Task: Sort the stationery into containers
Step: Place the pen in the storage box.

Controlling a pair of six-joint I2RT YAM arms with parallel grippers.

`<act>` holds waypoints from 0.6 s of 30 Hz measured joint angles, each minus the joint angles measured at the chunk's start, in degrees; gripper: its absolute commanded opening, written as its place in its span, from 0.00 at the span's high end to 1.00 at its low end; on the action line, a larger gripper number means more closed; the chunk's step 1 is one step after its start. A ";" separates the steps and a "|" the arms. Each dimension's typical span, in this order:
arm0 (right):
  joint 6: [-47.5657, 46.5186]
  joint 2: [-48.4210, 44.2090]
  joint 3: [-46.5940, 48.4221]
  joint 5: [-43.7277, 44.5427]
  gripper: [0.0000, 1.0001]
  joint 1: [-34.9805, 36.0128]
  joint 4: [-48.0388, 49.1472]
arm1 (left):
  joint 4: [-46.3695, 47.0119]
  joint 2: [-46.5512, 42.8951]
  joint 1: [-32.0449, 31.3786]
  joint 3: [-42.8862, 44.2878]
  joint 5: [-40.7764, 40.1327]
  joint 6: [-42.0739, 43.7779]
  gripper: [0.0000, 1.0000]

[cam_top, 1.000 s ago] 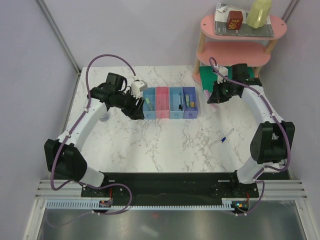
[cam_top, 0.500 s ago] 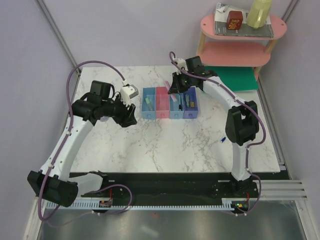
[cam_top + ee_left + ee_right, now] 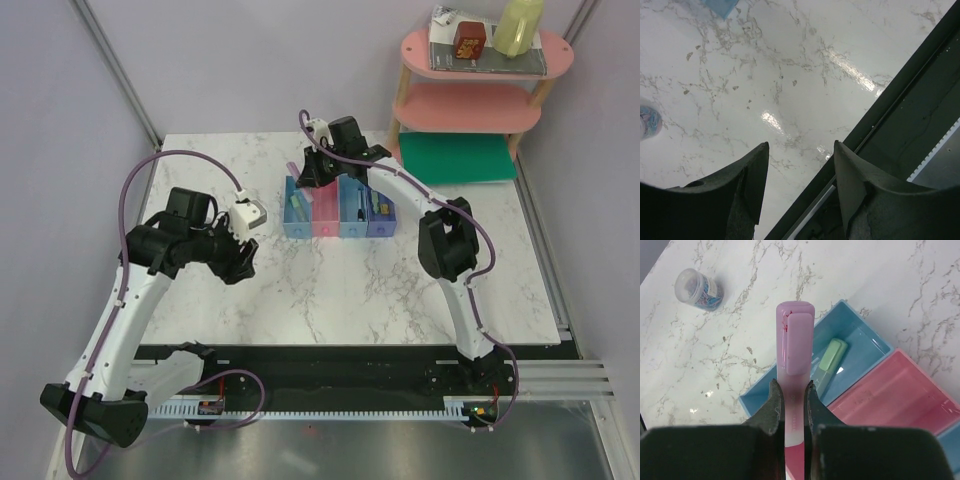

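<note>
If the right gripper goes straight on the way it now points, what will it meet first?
Probably the end light blue bin: the right gripper, shut on the pink stick, points down at it, so the stick's tip would arrive first, near the green stick lying inside. Depth is unclear.

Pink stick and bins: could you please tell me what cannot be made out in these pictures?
- Pink stick: lower end hidden behind the right gripper, right wrist view.
- Pink bin: cut off by the right edge, same view.
- Purple bin, top view: contents too small to tell.
</note>
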 measured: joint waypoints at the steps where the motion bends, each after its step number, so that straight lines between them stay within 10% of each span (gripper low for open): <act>1: 0.15 0.57 0.04 0.00 1.00 0.31 0.72 | -0.35 0.09 0.00 -0.04 -0.28 0.15 0.39; 13: 1.46 4.57 -2.05 0.39 1.00 1.68 4.92 | -1.57 2.75 0.00 0.17 -1.18 0.87 0.39; 18: 1.46 4.61 -2.49 0.55 0.75 1.75 5.07 | -1.53 2.71 0.00 0.17 -1.16 1.01 0.39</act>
